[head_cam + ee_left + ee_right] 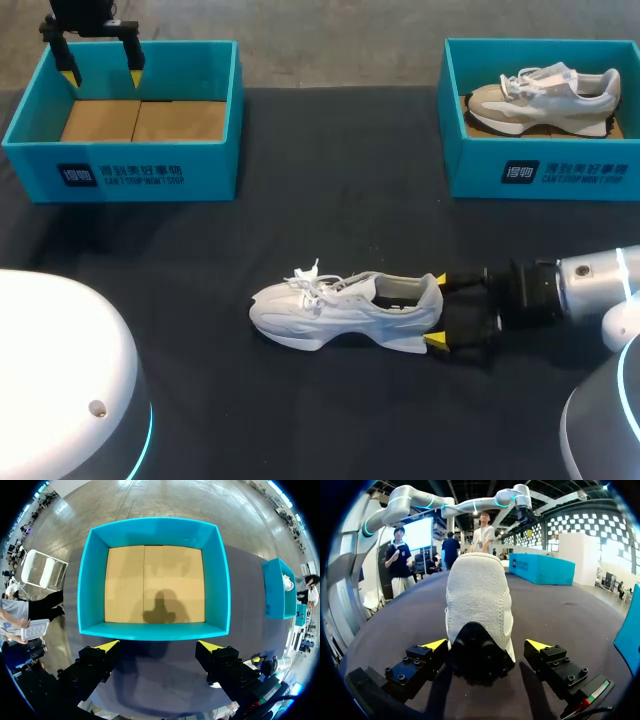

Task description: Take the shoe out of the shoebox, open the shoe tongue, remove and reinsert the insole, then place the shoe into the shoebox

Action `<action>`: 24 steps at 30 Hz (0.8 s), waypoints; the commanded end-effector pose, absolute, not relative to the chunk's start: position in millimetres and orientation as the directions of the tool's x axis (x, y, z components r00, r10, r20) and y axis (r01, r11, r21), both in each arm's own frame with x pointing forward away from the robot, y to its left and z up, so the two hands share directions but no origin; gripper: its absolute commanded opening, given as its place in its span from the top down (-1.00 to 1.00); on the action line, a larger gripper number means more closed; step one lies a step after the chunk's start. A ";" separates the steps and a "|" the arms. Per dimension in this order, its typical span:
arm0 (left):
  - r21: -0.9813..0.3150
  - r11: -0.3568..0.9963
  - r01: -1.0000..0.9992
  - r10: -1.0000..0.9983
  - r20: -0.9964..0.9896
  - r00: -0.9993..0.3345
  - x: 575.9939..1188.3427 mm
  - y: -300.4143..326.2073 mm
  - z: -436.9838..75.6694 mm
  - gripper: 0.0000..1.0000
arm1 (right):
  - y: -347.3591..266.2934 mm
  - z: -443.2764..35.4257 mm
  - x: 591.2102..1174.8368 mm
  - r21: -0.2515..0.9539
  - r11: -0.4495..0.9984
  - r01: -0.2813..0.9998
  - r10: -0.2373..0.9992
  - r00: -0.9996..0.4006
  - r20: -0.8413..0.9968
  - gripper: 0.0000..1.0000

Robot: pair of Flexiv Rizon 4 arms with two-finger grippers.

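The white shoe (340, 308) lay on its sole on the dark bench (330, 200), near the middle and outside both boxes. Its long axis ran left to right, with the toe pointing left and the heel pointing right. That heel faced straight into the right tool (438, 311), which came in low from the right, level with the bench and in line with the shoe's length.

The right tool stood open and had hold of nothing. Its fingers (417, 666) straddled the heel, one on the far side and one on the near side. In the right wrist view the finger on one side lay just beside the heel, while the other showed a clear gap, so the heel was bracketed and not clamped. Any closing would squeeze across the shoe's narrow width at the heel counter.

The left tool (101, 72) hung open and empty above the empty shoebox (120, 170) at the far left, well apart from the shoe. A second shoebox (540, 170) at the far right held a beige shoe (540, 100).

The right arm was plainly the nearer one, so the next grasp looked to be its job. I could not tell whether the insole sat in place inside the collar.
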State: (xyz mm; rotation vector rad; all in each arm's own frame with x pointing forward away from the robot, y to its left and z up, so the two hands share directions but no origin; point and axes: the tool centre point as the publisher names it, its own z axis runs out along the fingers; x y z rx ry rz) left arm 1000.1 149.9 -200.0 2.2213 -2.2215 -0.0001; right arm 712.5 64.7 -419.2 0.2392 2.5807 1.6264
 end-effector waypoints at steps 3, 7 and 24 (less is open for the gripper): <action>0.000 0.000 -1.000 -1.000 0.000 0.000 1000.0 149.9 -200.0 -1.00 | 72.2 -409.9 709.3 0.895 0.437 0.093 0.182 -0.983 0.013 -1.00; 0.000 0.000 -1.000 -1.000 0.000 0.000 1000.0 149.9 -200.0 -1.00 | 77.0 -411.3 707.9 0.895 0.434 0.101 0.184 -0.983 0.021 -1.00; 0.000 0.000 -1.000 -1.000 0.000 0.000 1000.0 149.9 -200.0 -1.00 | 98.3 -419.8 715.1 0.913 0.396 0.100 0.171 -0.985 0.034 -1.00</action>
